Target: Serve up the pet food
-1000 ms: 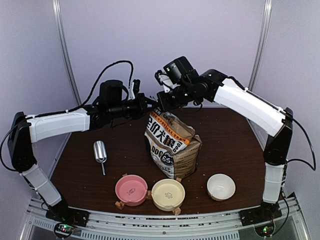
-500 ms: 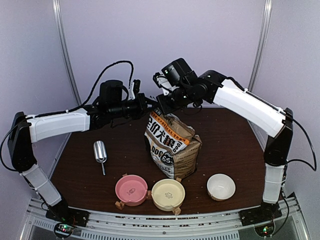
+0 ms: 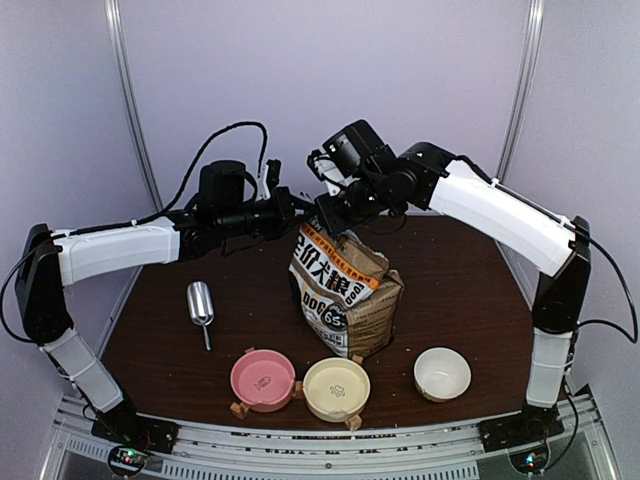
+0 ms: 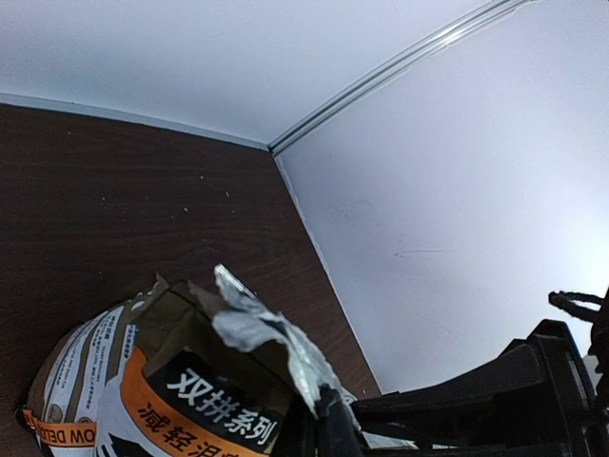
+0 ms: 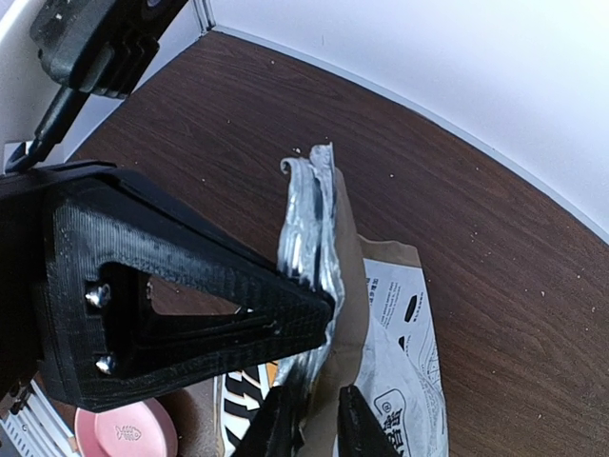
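— Two poles run up pale walls behind the brown worktop.
— Where's the pet food?
— Can't see any. The bag stands mid-worktop, its inside hidden.
— And the pincers?
— The left pincer pinches the bag's foil top. The right pincer was pressed together a second ago; now its fingers stand a little apart around that top.

Soft, even light is thrown from overhead, and the white walls are rendered bright, nearly washed out in the wrist views. Only a faint shadow is cast at 4 o'clock of the kraft bag. Glints are caught on the metal scoop and the foil lining. The left gripper, close to the right wrist lens, is shown sharply in black, down to its ridges and screws.
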